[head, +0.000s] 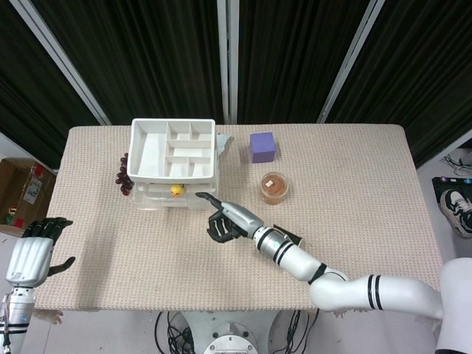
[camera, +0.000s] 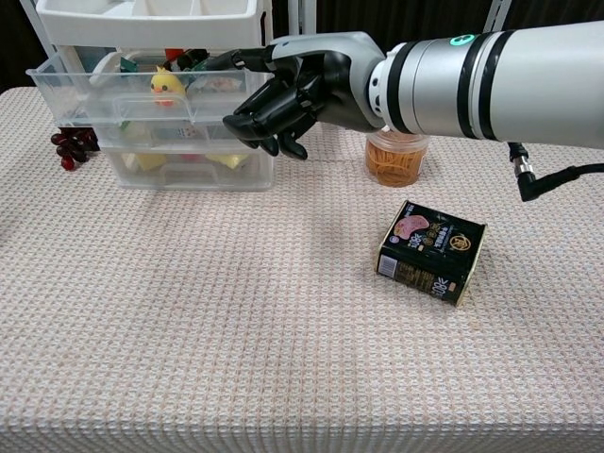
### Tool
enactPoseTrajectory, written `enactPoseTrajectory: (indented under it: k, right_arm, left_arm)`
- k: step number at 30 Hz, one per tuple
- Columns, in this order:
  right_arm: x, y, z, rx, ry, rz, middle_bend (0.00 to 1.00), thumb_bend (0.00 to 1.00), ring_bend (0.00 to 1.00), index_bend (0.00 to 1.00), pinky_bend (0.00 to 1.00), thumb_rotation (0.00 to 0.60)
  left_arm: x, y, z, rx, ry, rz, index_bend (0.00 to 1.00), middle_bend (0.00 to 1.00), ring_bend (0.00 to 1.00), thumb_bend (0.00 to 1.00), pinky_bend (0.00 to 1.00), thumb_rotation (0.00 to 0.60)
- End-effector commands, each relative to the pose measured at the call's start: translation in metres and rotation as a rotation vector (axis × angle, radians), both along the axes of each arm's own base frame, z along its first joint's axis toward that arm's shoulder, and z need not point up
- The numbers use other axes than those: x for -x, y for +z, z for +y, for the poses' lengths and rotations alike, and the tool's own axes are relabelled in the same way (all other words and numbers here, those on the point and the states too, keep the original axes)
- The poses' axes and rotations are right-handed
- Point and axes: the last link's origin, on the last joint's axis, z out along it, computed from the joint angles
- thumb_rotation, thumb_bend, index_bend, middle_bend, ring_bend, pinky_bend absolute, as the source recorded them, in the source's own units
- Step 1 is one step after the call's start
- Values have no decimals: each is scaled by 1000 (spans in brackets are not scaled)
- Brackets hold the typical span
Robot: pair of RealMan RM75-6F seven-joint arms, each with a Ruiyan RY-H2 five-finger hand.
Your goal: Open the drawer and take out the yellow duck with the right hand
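The yellow duck sits in the pulled-out clear drawer of the white drawer unit. My right hand hovers at the drawer's front right corner and holds nothing. Its thumb stretches left over the drawer rim and the other fingers are half curled downward. It is to the right of the duck and does not touch it. Off the table's left front edge, my left hand hangs with its fingers apart and nothing in it.
A clear cup of brown snacks stands just right of my right hand. A black tin lies by my forearm. A purple cube sits farther back. Dark grapes lie left of the drawer unit.
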Motion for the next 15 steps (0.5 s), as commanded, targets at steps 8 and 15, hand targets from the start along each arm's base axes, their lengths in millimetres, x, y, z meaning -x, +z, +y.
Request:
enactPoseTrajectory:
  k: [8, 15]
  right_arm:
    - [1, 4, 4, 4, 3, 45, 678, 473, 679, 114, 774, 600]
    - [4, 13, 23, -39, 31, 37, 678, 473, 679, 117, 774, 600]
  left_arm:
    - [-1, -1, 1, 1, -6, 0, 258, 220, 181, 139, 206, 600]
    - [-2, -2, 2, 3, -12, 0, 258, 220, 182, 139, 206, 600]
